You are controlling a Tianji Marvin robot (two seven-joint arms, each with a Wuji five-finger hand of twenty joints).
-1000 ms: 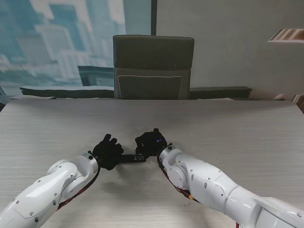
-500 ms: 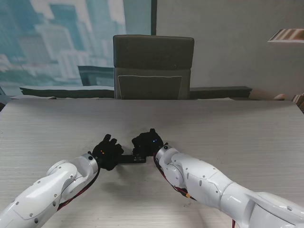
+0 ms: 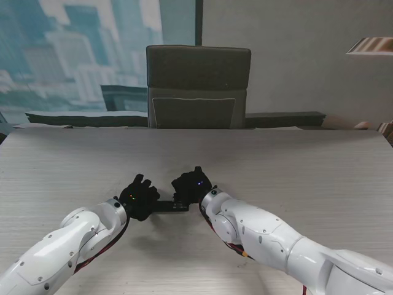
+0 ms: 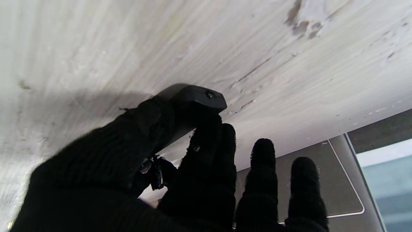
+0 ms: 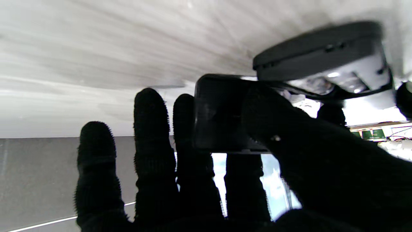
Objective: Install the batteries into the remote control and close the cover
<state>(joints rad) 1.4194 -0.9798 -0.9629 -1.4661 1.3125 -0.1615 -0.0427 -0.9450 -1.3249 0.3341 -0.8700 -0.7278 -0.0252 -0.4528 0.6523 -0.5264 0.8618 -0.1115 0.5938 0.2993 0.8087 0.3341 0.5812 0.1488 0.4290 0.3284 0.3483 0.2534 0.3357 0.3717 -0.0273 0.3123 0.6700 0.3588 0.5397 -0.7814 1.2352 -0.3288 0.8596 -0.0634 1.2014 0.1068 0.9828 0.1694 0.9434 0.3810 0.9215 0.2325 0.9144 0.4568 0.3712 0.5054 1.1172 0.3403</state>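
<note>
Remote control (image 3: 172, 206) on table (image 3: 295, 166), left hand (image 3: 139, 196) gripping one end, right hand (image 3: 192, 186) pinching cover (image 5: 225, 112)

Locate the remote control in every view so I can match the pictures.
Stand view: the remote control lies on the table, bridging the left hand and the right hand.
Left wrist view: its dark end shows past the thumb, against the table.
Right wrist view: its body sits by the thumb, beside a flat black piece, likely the cover.
Shared landmark: the pale wood-grain table.
</note>
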